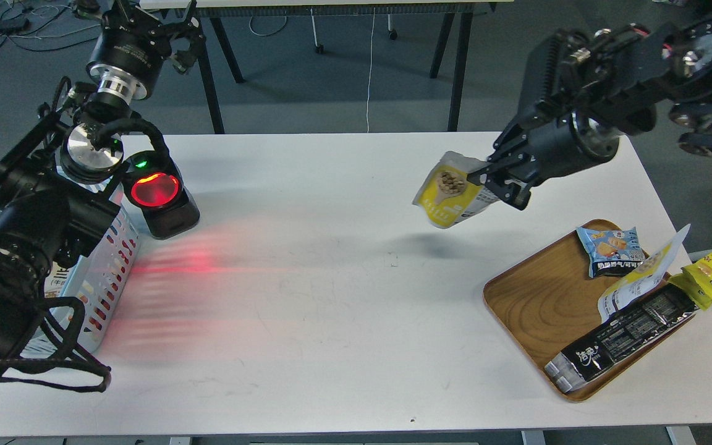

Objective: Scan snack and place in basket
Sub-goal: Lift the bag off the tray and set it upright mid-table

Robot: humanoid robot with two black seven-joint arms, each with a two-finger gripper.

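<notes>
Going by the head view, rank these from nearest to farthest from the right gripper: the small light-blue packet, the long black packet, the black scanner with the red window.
From the right gripper, which holds the yellow-panelled snack pouch:
1. Small light-blue packet, at the far end of the brown wooden tray.
2. Long black packet, along the tray's near right edge.
3. Black scanner with the red window, far across the table on the left.

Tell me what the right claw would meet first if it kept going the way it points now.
Probably the table top. The right claw, shut on the snack, points left and steeply down over bare table. That line meets the table well short of the red-lit scanner, though depth and height are unclear from this view.
</notes>
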